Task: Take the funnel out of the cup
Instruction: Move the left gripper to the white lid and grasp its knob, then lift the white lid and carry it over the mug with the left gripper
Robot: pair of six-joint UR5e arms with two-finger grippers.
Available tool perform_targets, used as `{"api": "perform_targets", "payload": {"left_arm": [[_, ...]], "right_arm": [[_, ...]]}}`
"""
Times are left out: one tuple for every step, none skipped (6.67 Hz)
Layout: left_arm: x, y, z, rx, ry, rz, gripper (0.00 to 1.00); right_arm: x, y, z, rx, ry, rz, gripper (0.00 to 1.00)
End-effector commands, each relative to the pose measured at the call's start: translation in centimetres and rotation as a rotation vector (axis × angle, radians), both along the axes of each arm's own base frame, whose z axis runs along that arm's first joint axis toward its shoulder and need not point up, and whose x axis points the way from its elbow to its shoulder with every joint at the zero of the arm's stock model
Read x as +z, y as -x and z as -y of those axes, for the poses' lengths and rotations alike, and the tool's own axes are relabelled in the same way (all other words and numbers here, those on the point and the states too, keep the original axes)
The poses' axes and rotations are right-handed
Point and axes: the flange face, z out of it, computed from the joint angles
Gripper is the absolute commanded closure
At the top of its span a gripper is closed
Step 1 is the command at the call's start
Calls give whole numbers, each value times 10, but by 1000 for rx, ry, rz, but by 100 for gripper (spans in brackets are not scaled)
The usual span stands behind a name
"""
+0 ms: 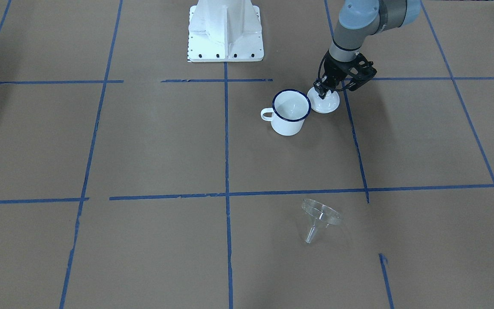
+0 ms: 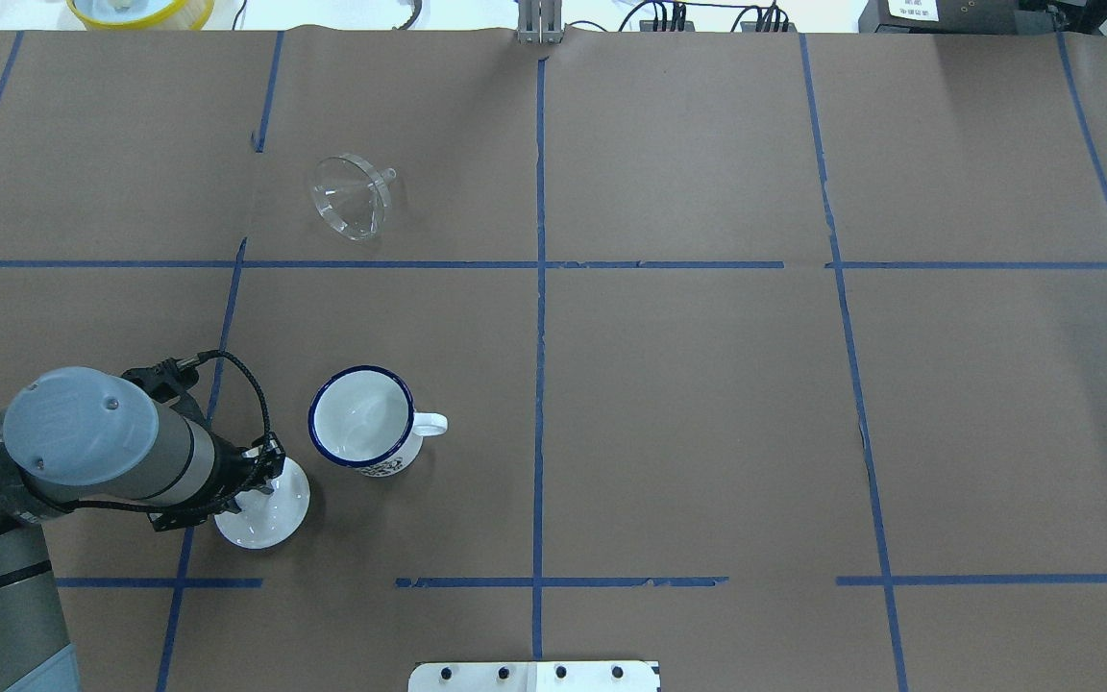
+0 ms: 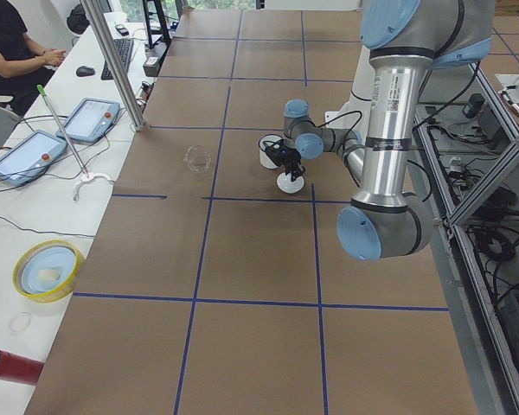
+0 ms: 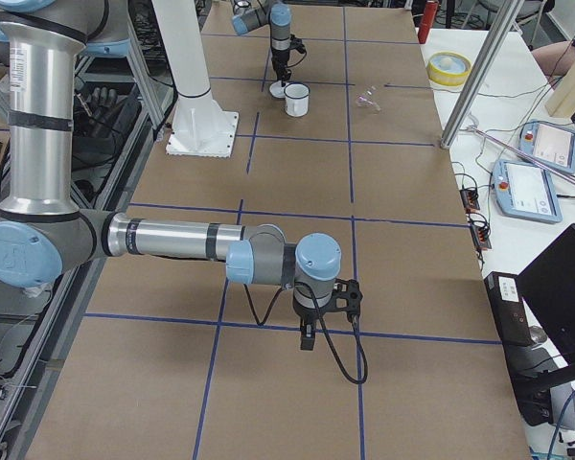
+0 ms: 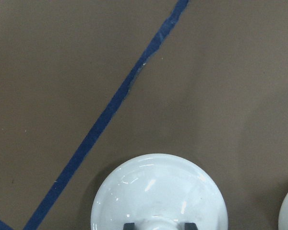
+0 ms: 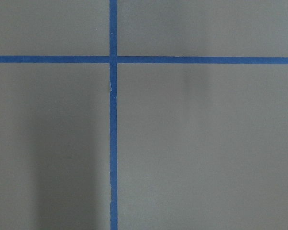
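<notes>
Clear funnel (image 1: 320, 216) is lying on its side on the brown worktop (image 1: 144, 141), lower centre, well apart from the empty cup (image 1: 290, 112). Left tool (image 1: 322, 90) is clenching the white lid (image 1: 329, 105) by its knob, just beside the cup; right tool (image 4: 308, 340): open and empty above the worktop.

One funnel (image 2: 350, 197); one cup (image 2: 362, 420); one white knobbed lid (image 2: 275, 514); two arms (a left arm (image 2: 83, 447), a right arm (image 4: 172, 238)).

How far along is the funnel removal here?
Done: the funnel lies on the table, well away from the empty cup. In hand: the left hand sits over the lid knob beside the cup; grip unclear. Left: nothing apparent for the funnel.
</notes>
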Motion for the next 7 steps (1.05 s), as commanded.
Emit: {"api": "perform_targets", "payload": {"left_arm": [[-2, 14, -5, -2, 1, -1, 100], [-15, 57, -22, -5, -8, -25, 100], [-27, 86, -28, -22, -11, -29, 100], [-49, 108, -13, -71, 12, -3, 100], [-74, 117, 12, -112, 34, -28, 100], [-100, 98, 30, -119, 51, -11, 100], [-127, 66, 51, -119, 77, 26, 100]], "right_arm": [[-1, 0, 1, 0, -2, 0, 0], [1, 0, 0, 0, 1, 0, 0], [1, 0, 0, 0, 1, 0, 0], [0, 0, 0, 0, 0, 0, 0], [0, 0, 0, 0, 0, 0, 0], [1, 0, 0, 0, 1, 0, 0], [1, 0, 0, 0, 1, 0, 0]]}}
